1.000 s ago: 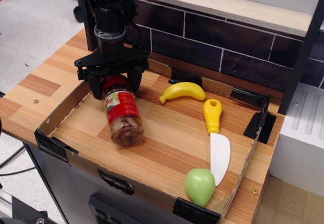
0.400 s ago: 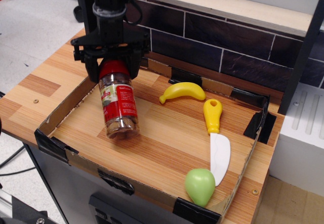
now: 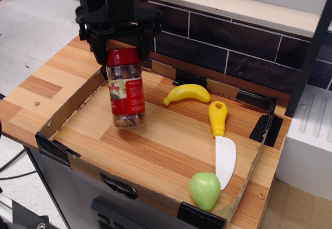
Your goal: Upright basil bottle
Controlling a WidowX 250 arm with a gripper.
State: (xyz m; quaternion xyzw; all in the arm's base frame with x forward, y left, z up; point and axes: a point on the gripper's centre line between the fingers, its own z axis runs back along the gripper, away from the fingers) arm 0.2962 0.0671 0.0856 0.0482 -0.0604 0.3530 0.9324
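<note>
The basil bottle (image 3: 126, 92) is a clear jar with a red cap, red-and-green label and brownish contents. It hangs nearly upright, cap up, at the left of the cardboard tray (image 3: 78, 154), its base at or just above the tray floor. My black gripper (image 3: 123, 53) is above it, its fingers shut on the red cap from both sides.
A yellow toy banana (image 3: 187, 93) lies at the tray's middle back. A toy knife (image 3: 222, 142) with a yellow handle lies to the right. A green pear (image 3: 204, 189) sits at the front right corner. A dark brick wall (image 3: 228, 42) stands behind.
My gripper has risen and moved a little right with the bottle held by its cap. The bottle swung from steeply tilted to nearly upright.
</note>
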